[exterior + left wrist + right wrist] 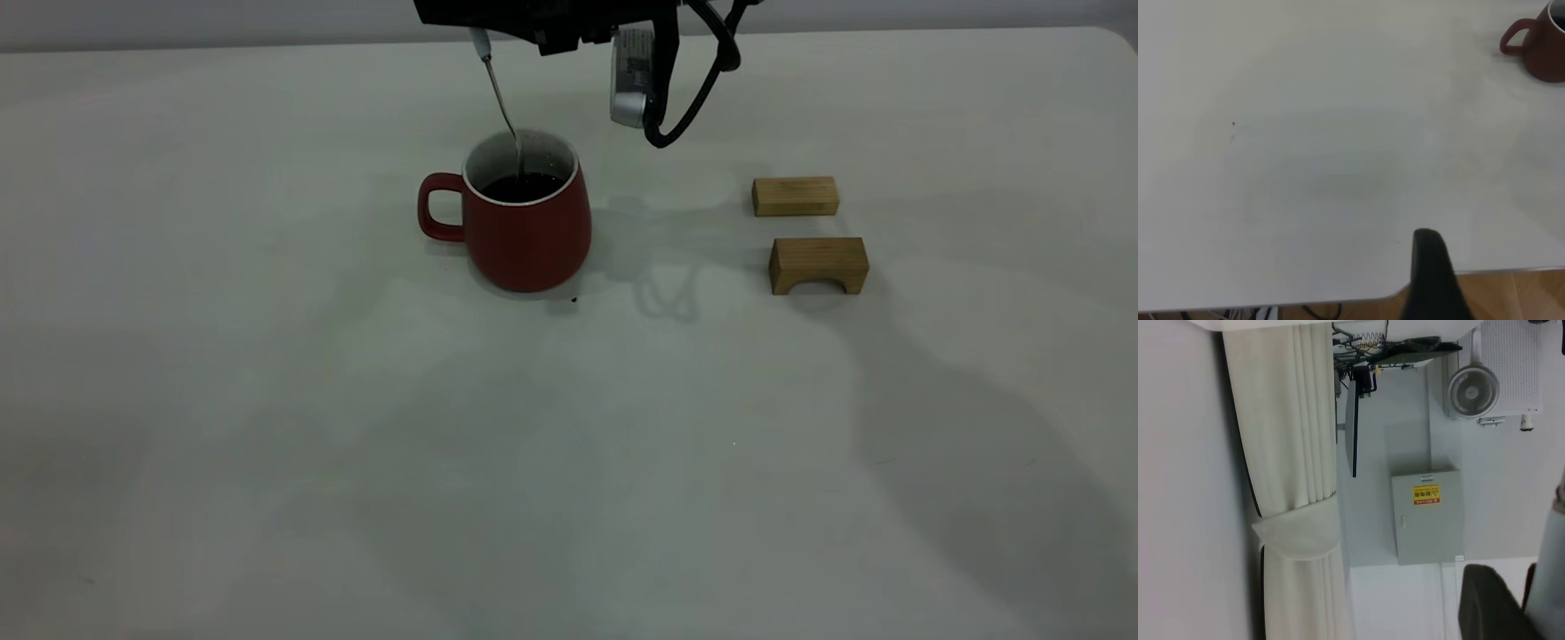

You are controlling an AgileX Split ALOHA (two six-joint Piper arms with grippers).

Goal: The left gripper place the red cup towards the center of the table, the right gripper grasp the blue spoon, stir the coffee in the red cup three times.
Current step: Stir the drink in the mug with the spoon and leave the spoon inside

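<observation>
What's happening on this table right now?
The right end effector holds a spoon from the side, its bowl dipped into the coffee in the red cup standing mid-table. So the stirring step is under way. The left end effector is parked near the table's edge, away from the cup. Two wooden blocks lie untouched to one side.

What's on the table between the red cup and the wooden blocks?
Nothing but shadow: in the exterior view the table is bare between the red cup and the wooden blocks.
</observation>
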